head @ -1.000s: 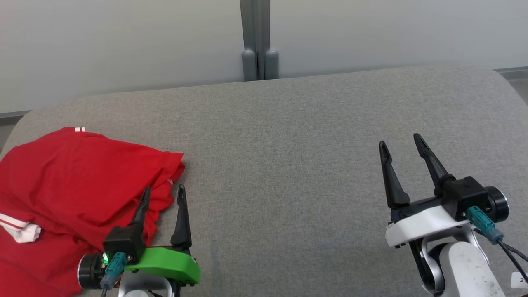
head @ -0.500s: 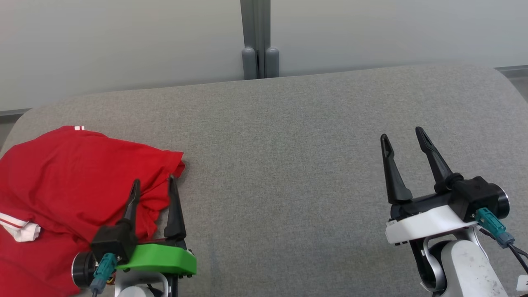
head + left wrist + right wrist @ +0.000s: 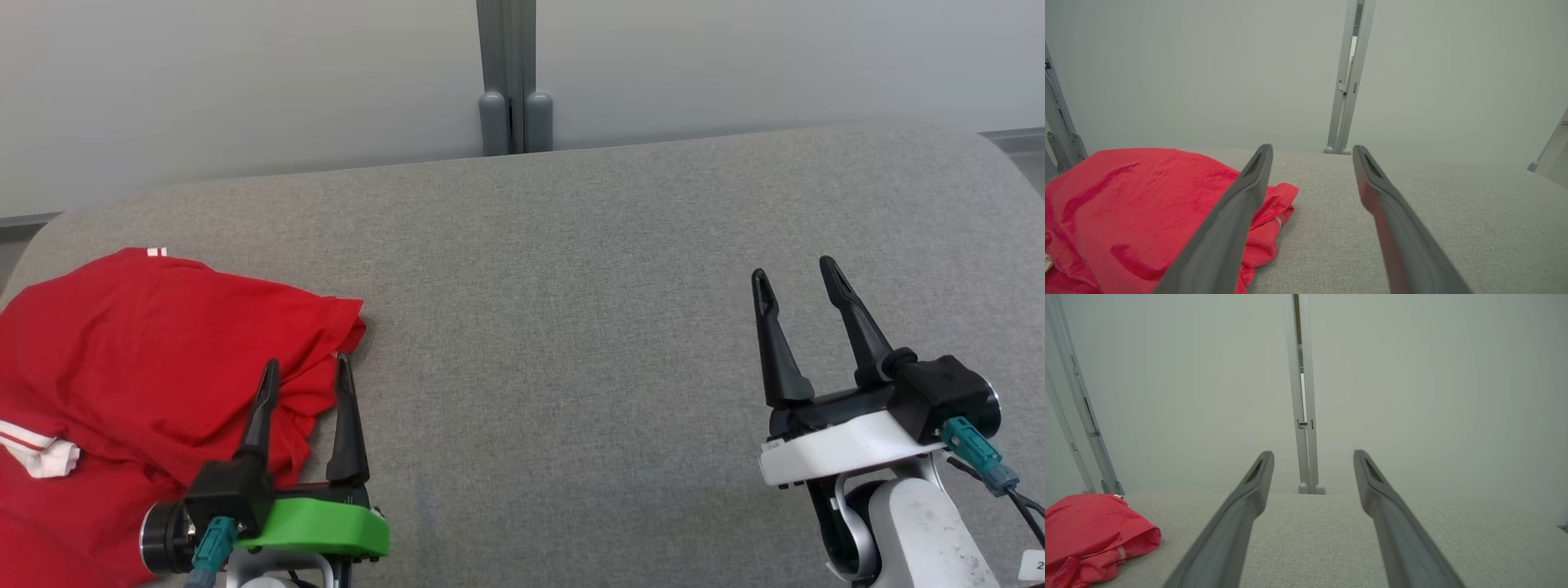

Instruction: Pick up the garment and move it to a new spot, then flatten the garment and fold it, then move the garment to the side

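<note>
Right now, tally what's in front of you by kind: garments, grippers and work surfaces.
Garments: 1, the red garment
Grippers: 2, the left gripper and the right gripper, both open
Work surfaces: 1, the grey padded surface
Total: 4

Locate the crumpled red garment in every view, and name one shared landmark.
Head view: crumpled red garment, lower left on the grey cushion.
Left wrist view: lower left.
Right wrist view: bottom-left corner.
Shared landmark: grey upright post behind the cushion, near centre.
</note>
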Tool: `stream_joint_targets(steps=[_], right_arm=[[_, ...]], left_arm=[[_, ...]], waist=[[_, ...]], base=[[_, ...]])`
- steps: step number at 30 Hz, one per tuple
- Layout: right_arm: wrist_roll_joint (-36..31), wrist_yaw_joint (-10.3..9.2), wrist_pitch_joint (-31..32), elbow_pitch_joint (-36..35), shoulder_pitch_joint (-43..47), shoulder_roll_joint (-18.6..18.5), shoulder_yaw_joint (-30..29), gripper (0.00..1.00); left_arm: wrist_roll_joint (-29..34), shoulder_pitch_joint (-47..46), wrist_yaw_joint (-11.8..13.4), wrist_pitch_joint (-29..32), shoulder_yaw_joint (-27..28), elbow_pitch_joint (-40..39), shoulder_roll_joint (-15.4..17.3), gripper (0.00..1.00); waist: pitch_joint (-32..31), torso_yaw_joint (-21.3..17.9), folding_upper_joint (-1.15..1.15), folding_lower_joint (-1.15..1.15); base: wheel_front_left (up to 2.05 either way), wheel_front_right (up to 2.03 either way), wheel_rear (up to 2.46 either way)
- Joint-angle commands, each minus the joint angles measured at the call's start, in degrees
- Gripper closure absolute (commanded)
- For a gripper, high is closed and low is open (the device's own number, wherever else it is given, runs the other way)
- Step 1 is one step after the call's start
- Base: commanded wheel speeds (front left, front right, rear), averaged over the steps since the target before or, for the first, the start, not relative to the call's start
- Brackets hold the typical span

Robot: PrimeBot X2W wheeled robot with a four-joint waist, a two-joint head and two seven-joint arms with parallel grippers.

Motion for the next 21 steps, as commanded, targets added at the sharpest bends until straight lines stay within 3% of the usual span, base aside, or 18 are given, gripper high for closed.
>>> stream_joint_targets(steps=[1,8,21], right_arm=[[-0.1,0.0,-0.5,0.2,0.0,-0.2,-0.2,0.0],[1.1,0.0,-1.3,1.9,0.1,-0.2,-0.1,0.0],[2.3,0.0,-1.7,7.9,-0.5,-0.2,-0.5,0.0]], left_arm=[[0.4,0.4,-0.6,-0.4,0.2,0.0,0.0,0.0],[-2.5,1.0,-3.1,-1.2,0.2,1.2,-0.1,0.0],[-2.9,0.2,-3.7,-1.5,-1.0,5.0,-0.1,0.0]], waist=[[0.0,-0.1,0.0,0.0],[-0.1,-0.5,0.0,0.0],[-0.3,-0.9,0.0,0.0]], base=[[0.0,0.0,0.0],[0.0,0.0,0.0],[0.0,0.0,0.0]])
